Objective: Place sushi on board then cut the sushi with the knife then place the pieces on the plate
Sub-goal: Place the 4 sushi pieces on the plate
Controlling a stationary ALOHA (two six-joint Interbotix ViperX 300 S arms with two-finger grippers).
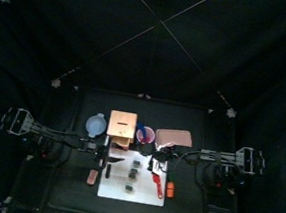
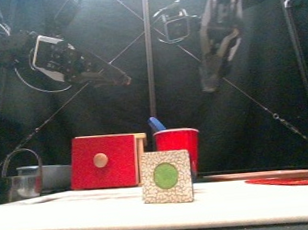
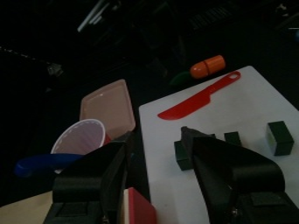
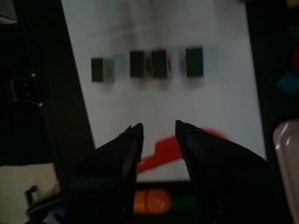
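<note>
Several dark green sushi pieces (image 4: 160,63) lie apart in a row on the white cutting board (image 1: 134,194); the nearest one (image 2: 166,176) shows its green-centred end in the front view. A red toy knife (image 3: 198,98) rests flat on the board beside them. The pink plate (image 1: 171,138) sits behind the board at the right. My left gripper (image 3: 158,144) hovers open above the board's back left. My right gripper (image 4: 158,127) hangs open over the board's back right, high above the knife, holding nothing.
A wooden box with a red drawer front (image 2: 106,161) stands behind the board, and a red cup (image 2: 177,150) holding a blue knife (image 2: 157,124) stands beside it. A blue-grey bowl (image 1: 97,124) is at the back left, a metal cutter (image 2: 26,180) is left, and an orange toy (image 3: 208,65) lies off the board's right edge.
</note>
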